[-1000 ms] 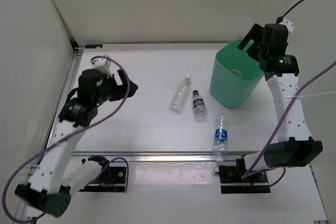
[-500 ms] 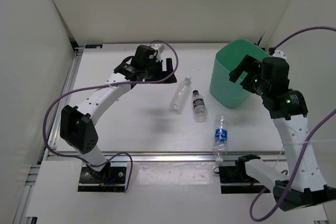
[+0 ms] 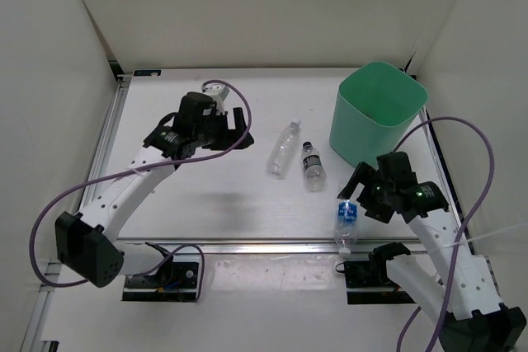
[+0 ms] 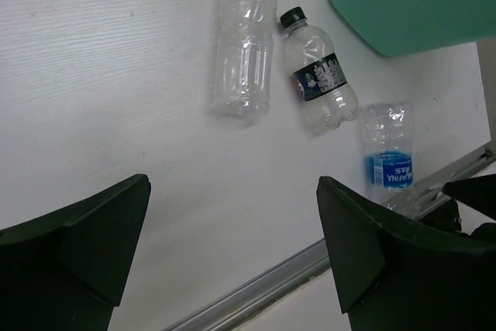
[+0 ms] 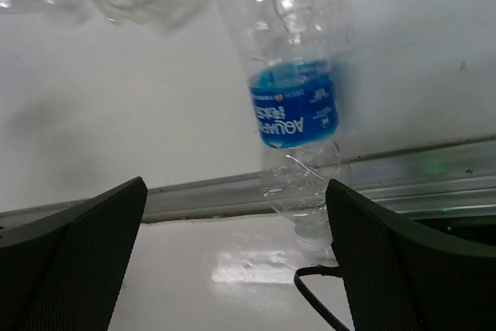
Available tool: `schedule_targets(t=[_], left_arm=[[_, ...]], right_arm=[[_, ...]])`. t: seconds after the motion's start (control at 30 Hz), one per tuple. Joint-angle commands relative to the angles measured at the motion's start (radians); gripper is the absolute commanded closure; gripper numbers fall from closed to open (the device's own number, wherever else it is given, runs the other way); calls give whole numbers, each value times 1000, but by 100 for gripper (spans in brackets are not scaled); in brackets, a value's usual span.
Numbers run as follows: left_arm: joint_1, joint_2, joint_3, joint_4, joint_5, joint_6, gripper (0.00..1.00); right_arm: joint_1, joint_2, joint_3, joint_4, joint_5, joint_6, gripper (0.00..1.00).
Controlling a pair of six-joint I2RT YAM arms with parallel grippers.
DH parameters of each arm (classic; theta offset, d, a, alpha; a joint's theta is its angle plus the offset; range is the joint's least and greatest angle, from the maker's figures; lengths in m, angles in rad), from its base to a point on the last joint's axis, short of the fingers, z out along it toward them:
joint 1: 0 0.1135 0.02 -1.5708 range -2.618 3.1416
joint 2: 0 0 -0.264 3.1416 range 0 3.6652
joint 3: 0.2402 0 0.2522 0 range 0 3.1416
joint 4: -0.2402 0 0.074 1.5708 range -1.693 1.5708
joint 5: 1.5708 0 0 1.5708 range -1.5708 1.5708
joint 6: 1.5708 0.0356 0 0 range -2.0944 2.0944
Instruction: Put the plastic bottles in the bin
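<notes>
Our right gripper (image 3: pixel 358 194) has dropped from the bin (image 3: pixel 359 138) to its 6 o'clock, jaws apart over the blue bottle (image 3: pixel 346 218); we judge that's the next pickup. Left gripper (image 3: pixel 239 128), also apart, has backed off.

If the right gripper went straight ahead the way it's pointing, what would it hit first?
Most likely the blue-labelled bottle, lying straight ahead of the open right gripper; how far off it is I can't judge.

Right end effector (image 3: pixel 356 194) seemingly over bottle (image 3: pixel 345 224)
</notes>
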Motion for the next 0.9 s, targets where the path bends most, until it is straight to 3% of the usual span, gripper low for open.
schedule_targets(t=[0.0, 0.23, 0.47, 0.5, 0.6, 0.7, 0.87], left_arm=[[36, -98, -60, -18, 15, -11, 0], [36, -182, -81, -106, -5, -11, 0], [36, -240, -124, -166, -16, -20, 0], [36, -251, -124, -166, -25, -20, 0], [36, -263, -124, -187, -45, -20, 0], [36, -274, -124, -187, -59, -29, 0], [45, -283, -143, -187, -79, -49, 0]], right_arm=[[5, 0, -99, 58, -52, 56, 0], [5, 65, -234, 184, 35, 120, 0], [14, 255, -302, 287, 49, 128, 2], [14, 255, -302, 287, 58, 128, 16], [24, 215, -313, 261, 69, 137, 33], [24, 117, -281, 177, 69, 146, 46], [24, -55, -42, -68, 23, 165, 55]])
